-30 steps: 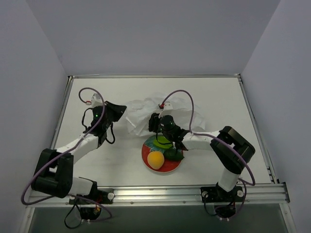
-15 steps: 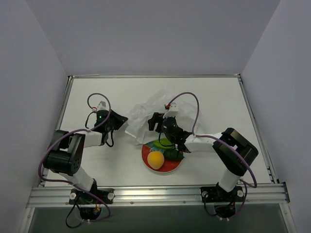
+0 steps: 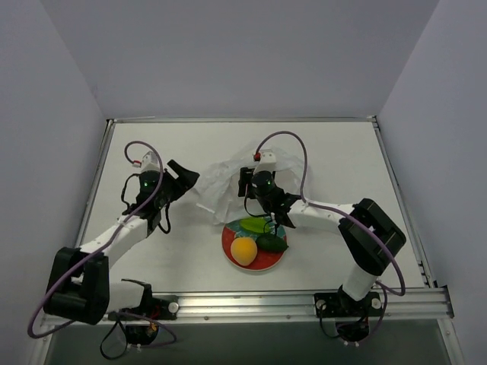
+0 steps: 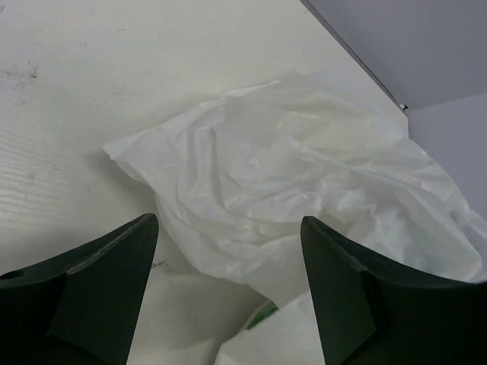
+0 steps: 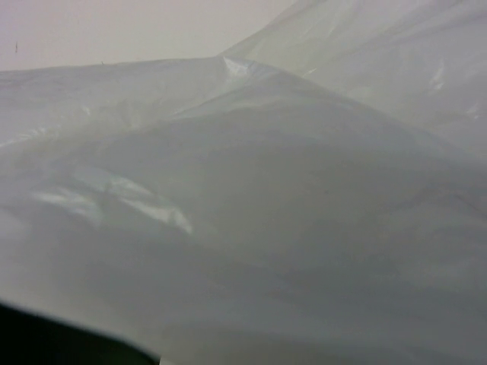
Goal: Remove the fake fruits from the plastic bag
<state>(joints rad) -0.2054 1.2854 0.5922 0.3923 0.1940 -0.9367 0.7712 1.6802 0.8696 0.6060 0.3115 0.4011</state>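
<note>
Left wrist shows plastic bag (image 4: 304, 175) beyond left pincer (image 4: 228, 222).

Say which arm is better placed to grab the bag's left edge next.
Left, likely. The left pincer is open and the plastic bag has its edge just ahead between the fingers. The right pincer sits over the bag's middle, its camera showing mostly film, an edge only at the top.

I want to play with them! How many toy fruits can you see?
3, all on the plate: a round orange one at the front, a dark green one beside it, a yellow-green one behind. Another may hide under the bag.
</note>
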